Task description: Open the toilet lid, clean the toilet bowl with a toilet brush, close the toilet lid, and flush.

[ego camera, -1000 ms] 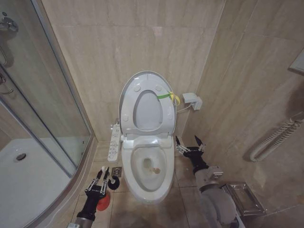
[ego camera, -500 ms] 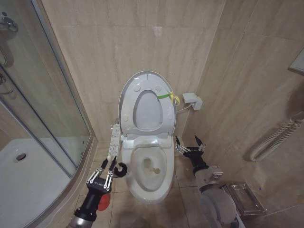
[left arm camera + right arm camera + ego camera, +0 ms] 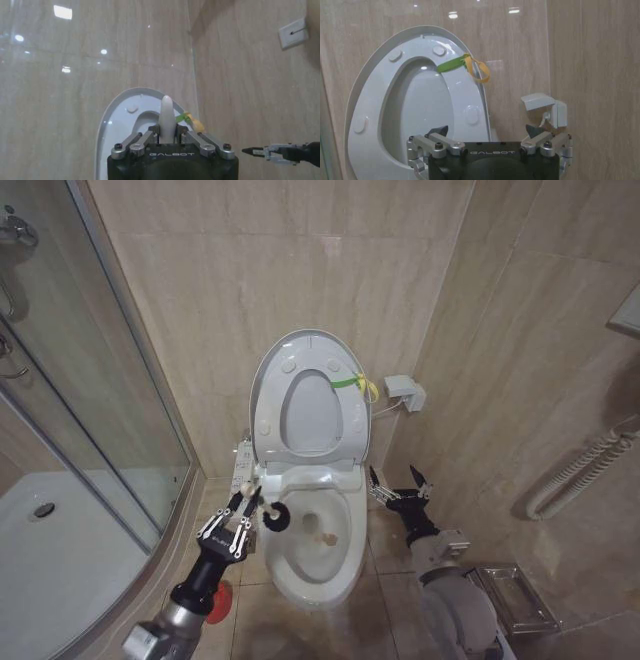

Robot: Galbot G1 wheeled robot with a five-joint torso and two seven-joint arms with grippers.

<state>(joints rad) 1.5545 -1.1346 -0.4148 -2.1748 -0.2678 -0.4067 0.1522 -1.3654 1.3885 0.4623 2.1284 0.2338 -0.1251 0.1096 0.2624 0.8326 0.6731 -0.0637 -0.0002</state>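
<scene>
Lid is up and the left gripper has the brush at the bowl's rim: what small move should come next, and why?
Probably lower the toilet brush into the toilet bowl: the left gripper holds it at the left rim, its head just over the opening, the toilet lid upright.

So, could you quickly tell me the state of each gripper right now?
Left gripper: shut on the toilet brush, at the toilet bowl rim.
Right gripper: open, empty, beside the bowl.

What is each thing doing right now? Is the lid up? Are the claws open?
Large white plastic toilet lid: raised against the wall.
White ceramic toilet bowl: uncovered.
Thin white toilet brush: held, head over the bowl's rim.
Left claw: shut on the brush.
Right claw: open, empty, beside the bowl.
</scene>
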